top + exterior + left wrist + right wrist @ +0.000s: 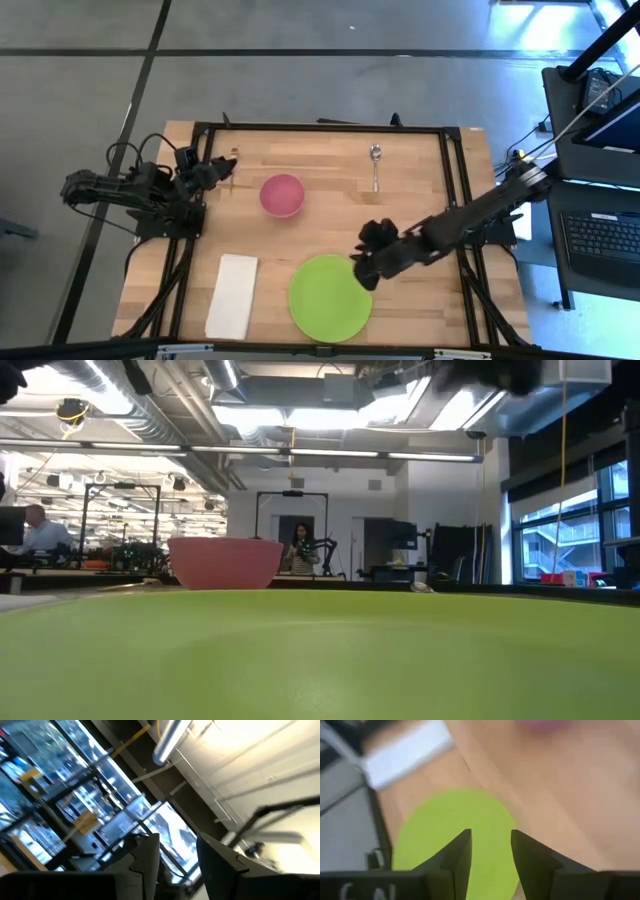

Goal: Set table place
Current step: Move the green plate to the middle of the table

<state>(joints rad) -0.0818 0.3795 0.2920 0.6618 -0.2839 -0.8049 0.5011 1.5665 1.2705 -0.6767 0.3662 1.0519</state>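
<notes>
The right gripper, open and empty, is hovering at the plate's upper-right rim, lower centre of the frame.

No readable text anywhere (wrist housing marks are illegible)

A lime-green plate fills the foreground at table height, its broad surface spanning the full width. Behind it on the left stands a pink bowl, upright. Beyond the table, an open workshop stretches under bright ceiling lights; one person stands at centre near a dark frame, another sits at far left.
</notes>
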